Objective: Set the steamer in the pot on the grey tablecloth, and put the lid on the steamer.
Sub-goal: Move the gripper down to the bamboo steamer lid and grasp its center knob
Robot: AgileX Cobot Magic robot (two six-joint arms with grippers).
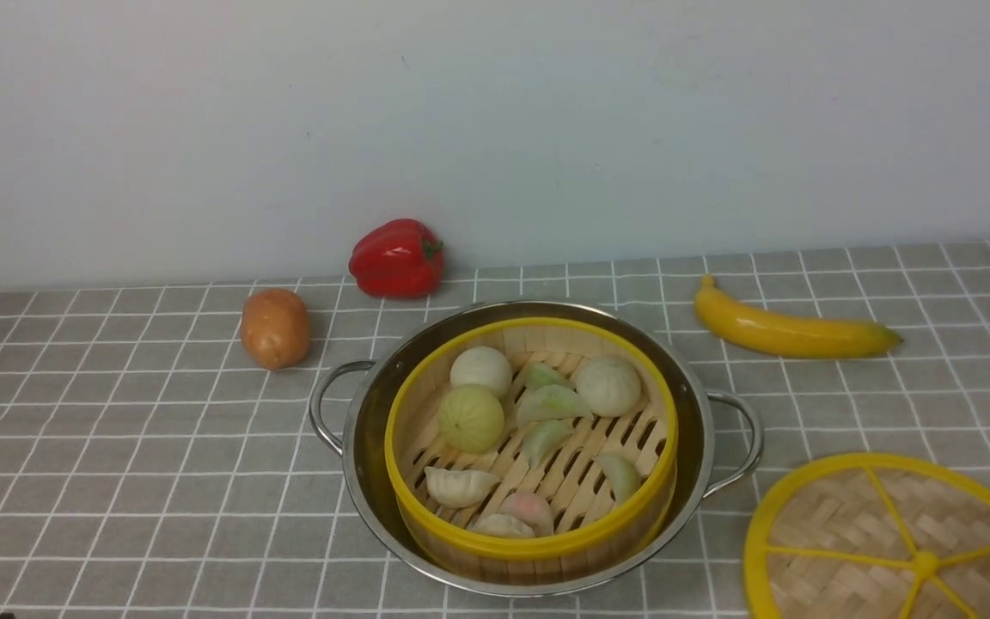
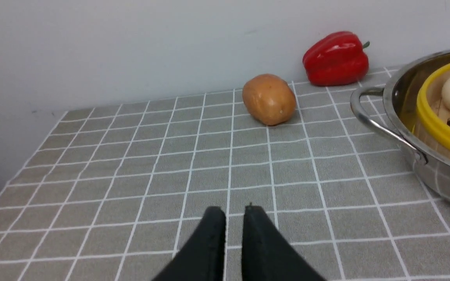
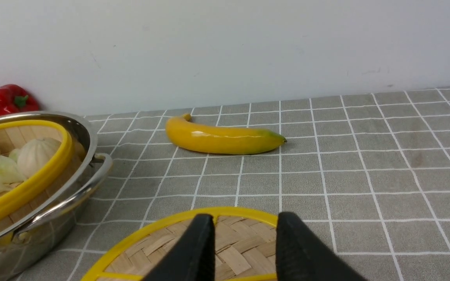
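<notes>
The steamer (image 1: 529, 546) already sits in the pot (image 1: 691, 408). The released right hand (image 3: 244, 216) hovers over the lid (image 3: 236, 249) on the grey tablecloth (image 1: 160, 447) and must next grasp the lid's rim. The left hand (image 2: 233, 208) is barely parted and empty.

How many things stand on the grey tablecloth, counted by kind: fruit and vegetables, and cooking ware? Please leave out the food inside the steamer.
Fruit and vegetables: 3 (red bell pepper, potato, banana)
Cooking ware: 3 (pot, steamer inside it, lid)
Total: 6
</notes>
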